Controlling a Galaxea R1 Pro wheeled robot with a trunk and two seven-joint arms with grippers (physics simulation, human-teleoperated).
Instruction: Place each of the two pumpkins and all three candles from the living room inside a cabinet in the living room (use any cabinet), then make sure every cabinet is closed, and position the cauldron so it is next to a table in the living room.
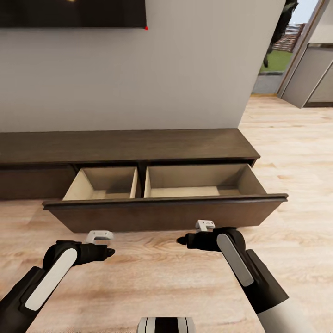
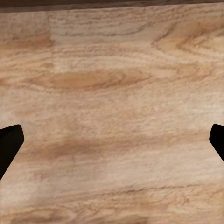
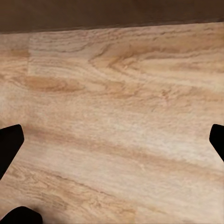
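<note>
Both arms are bent low over the wooden floor [image 1: 152, 273] in front of the cabinet [image 1: 138, 148], elbows out, wrists turned inward toward each other. The left gripper [image 2: 112, 140] and right gripper [image 3: 112, 140] are spread wide, grasping nothing. The cabinet's drawer [image 1: 166, 210] stands pulled out, its two pale compartments bare.

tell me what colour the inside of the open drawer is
Pale beige wood inside the drawer, best seen in the head view.
</note>
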